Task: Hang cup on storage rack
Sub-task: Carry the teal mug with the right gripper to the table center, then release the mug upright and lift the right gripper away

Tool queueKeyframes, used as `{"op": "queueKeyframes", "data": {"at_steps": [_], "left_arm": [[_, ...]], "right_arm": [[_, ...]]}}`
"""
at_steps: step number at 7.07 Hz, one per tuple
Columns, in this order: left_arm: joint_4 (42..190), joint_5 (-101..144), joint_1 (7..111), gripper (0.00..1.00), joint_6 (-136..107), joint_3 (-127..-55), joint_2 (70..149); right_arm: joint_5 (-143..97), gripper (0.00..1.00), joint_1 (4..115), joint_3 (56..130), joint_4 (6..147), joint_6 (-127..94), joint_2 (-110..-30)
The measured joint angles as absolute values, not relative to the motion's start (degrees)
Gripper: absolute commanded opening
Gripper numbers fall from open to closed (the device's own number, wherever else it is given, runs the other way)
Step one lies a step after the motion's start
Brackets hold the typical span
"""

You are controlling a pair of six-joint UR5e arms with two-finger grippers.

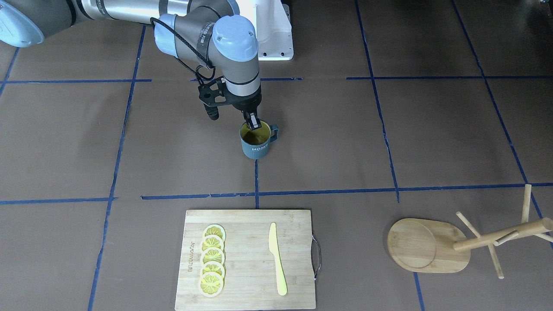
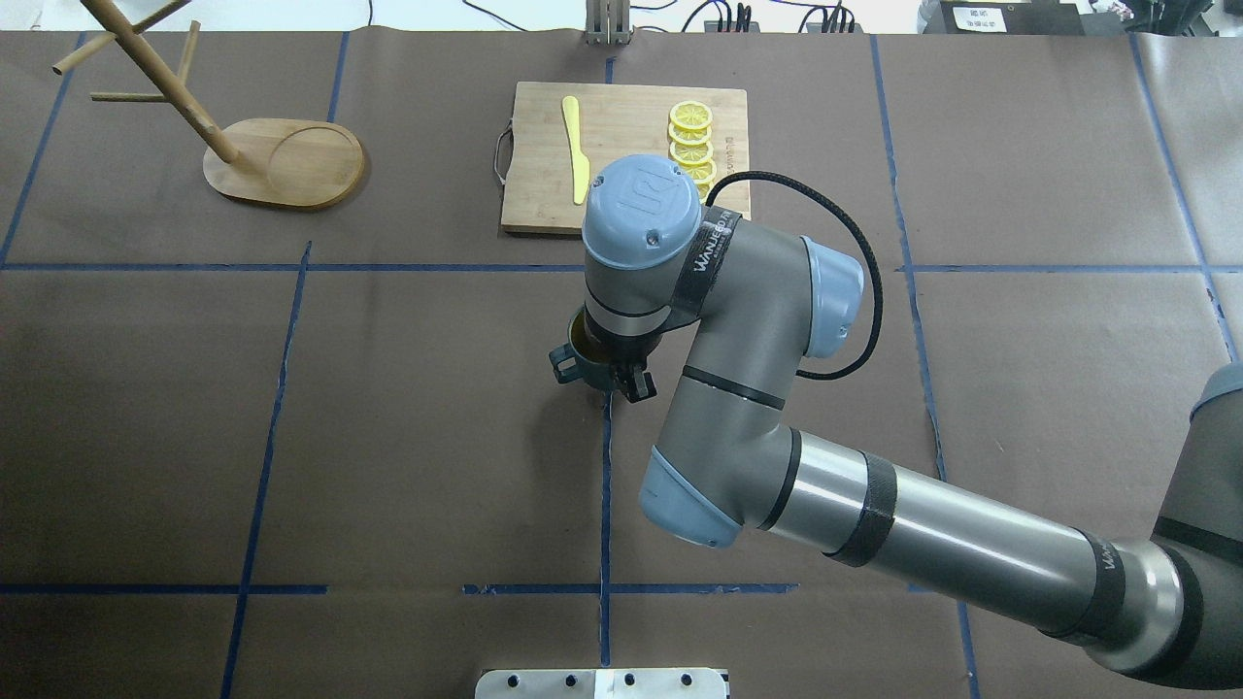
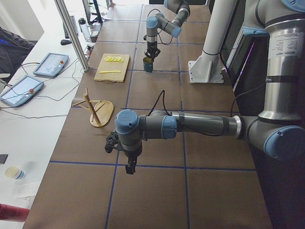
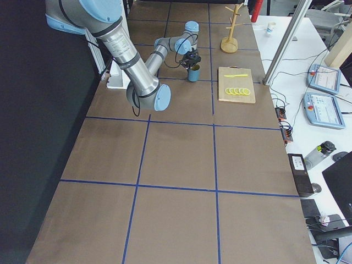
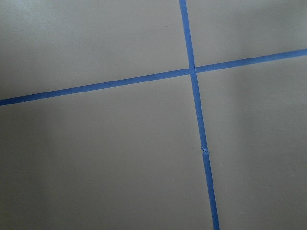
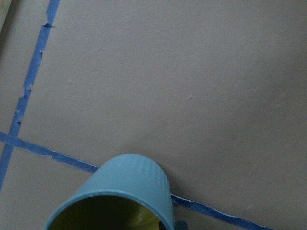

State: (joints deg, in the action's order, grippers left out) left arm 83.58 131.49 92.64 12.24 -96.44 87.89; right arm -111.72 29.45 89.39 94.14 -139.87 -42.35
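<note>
The cup (image 1: 255, 147), a dark teal ribbed mug with a yellow inside and white "HOME" lettering, stands upright near the table's middle. Its handle points toward the robot's left. My right gripper (image 1: 252, 122) points straight down and is shut on the cup's rim on the robot's side, with one finger inside. The right wrist view shows the cup's rim (image 6: 129, 187) at the bottom edge. The storage rack (image 1: 427, 250), a wooden mug tree, stands far off toward my left and holds nothing. My left gripper (image 3: 129, 168) hangs over bare table; I cannot tell whether it is open or shut.
A bamboo cutting board (image 1: 246, 263) lies beyond the cup, with lemon slices (image 1: 212, 259) and a yellow knife (image 1: 276, 259) on it. The robot's white base (image 1: 272, 30) stands behind the cup. Blue tape lines cross the brown table.
</note>
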Motion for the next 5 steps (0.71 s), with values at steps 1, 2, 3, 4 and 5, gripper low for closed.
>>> {"op": "queueKeyframes", "data": {"at_steps": [1, 2, 3, 4, 5], "left_arm": [[83.6, 131.5, 92.6, 1.00, 12.3, -96.4, 87.9], [83.6, 131.5, 92.6, 1.00, 12.2, -96.4, 87.9], [83.6, 131.5, 92.6, 1.00, 12.2, -96.4, 87.9], [83.6, 131.5, 92.6, 1.00, 12.2, -96.5, 87.9], [83.6, 131.6, 92.6, 1.00, 12.2, -96.6, 88.0]], "right_arm": [[-111.7, 1.00, 29.2, 89.4, 94.1, -139.7, -42.4], [-111.7, 1.00, 29.1, 89.4, 94.1, -139.6, -42.5], [-111.7, 1.00, 29.1, 89.4, 94.1, -139.4, -42.5], [-111.8, 1.00, 29.0, 89.7, 93.9, -138.9, -42.5], [-111.6, 1.00, 29.2, 90.5, 93.3, -138.1, -42.7]]}}
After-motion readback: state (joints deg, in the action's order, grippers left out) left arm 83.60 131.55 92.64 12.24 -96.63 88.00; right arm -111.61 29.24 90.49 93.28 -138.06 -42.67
